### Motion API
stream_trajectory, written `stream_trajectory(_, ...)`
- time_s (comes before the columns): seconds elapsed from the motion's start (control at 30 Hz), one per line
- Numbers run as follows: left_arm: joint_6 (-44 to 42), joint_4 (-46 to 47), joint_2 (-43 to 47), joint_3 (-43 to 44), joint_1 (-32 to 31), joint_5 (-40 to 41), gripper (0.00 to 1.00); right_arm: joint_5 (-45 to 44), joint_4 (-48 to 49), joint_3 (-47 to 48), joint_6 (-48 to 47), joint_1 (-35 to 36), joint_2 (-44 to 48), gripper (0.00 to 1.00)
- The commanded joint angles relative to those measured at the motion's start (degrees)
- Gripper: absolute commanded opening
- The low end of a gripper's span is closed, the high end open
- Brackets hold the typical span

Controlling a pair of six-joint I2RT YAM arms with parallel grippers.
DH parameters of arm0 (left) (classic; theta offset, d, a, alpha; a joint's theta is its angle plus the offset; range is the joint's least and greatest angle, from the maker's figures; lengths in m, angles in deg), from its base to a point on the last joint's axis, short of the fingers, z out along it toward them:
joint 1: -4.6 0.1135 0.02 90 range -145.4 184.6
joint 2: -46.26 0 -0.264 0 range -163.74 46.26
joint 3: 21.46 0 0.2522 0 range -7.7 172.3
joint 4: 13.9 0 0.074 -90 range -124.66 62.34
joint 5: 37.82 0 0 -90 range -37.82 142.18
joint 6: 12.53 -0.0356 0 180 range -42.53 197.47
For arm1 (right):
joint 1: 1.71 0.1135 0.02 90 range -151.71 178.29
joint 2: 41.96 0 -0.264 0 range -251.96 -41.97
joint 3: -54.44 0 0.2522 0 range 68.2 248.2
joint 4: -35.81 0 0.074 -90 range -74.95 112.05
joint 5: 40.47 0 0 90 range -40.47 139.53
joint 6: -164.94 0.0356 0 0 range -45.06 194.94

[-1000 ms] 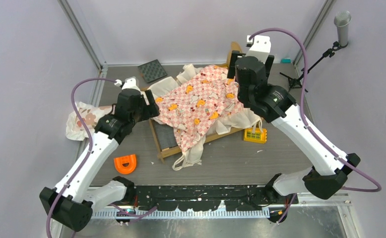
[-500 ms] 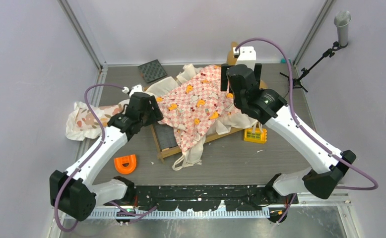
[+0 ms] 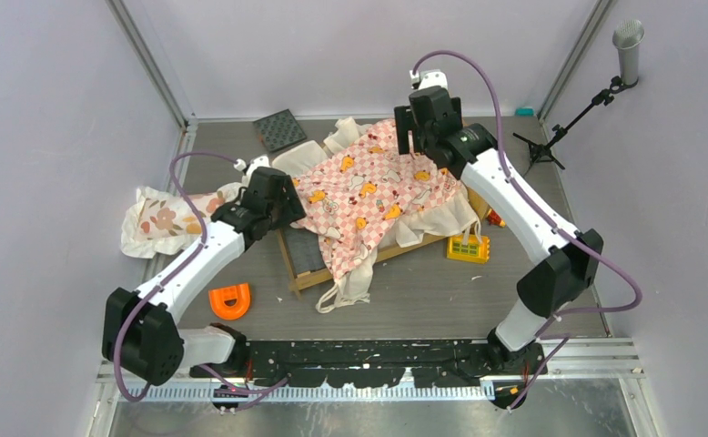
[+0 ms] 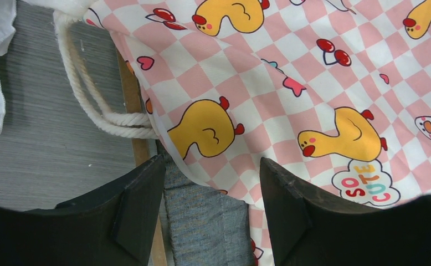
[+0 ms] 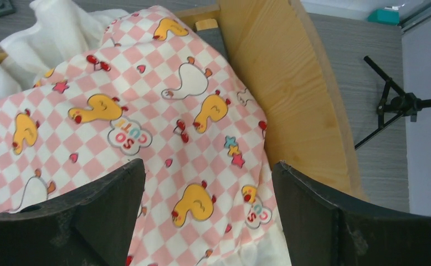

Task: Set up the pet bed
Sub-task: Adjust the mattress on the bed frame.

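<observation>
The pet bed (image 3: 307,278) is a tan wooden frame lying slantwise mid-table, with its grey mattress (image 3: 305,250) showing at the near-left corner. A pink-checkered duck sheet (image 3: 369,191) is draped crumpled over most of it. My left gripper (image 3: 287,196) hovers open over the bed's left side. In the left wrist view its jaws (image 4: 211,166) span the sheet's edge (image 4: 291,72), the mattress (image 4: 202,221) and the wooden rail (image 4: 129,94). My right gripper (image 3: 414,137) is open wide at the far end. Its jaws (image 5: 208,166) stand above the sheet (image 5: 147,111) beside the headboard (image 5: 280,83). Neither gripper holds anything.
A floral pillow (image 3: 159,218) lies at the left by the wall. An orange U-shaped piece (image 3: 229,299) sits near the front left, a yellow basket (image 3: 468,247) right of the bed, a dark textured square (image 3: 279,128) at the back. A tripod stand (image 3: 551,137) stands at the back right.
The left gripper has moved right over the bed's left edge. The right gripper has swung left along the headboard end and its jaws have widened.
</observation>
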Motion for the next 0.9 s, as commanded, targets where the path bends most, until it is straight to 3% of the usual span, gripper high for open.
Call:
stream_trajectory(0.0,-0.2,3.5,-1.6,0.2,-0.3,1.4,0.65,5.0,1.1,6.2,-7.0,-2.2,-4.0,0.88)
stream_trajectory(0.2,-0.9,4.6,-3.6,0.5,-0.3,1.5,0.65,5.6,3.8,10.0,-13.8,-3.1,-11.7,0.87)
stream_trajectory(0.4,-1.2,5.6,-5.1,0.7,-0.3,2.1,0.67,6.3,-0.8,19.0,-15.5,-5.6,-21.1,0.87)
stream_trajectory(0.87,-1.2,8.2,-9.4,1.7,-0.3,1.7,0.69,5.8,-2.7,21.9,-17.8,-9.4,-30.4,0.87)
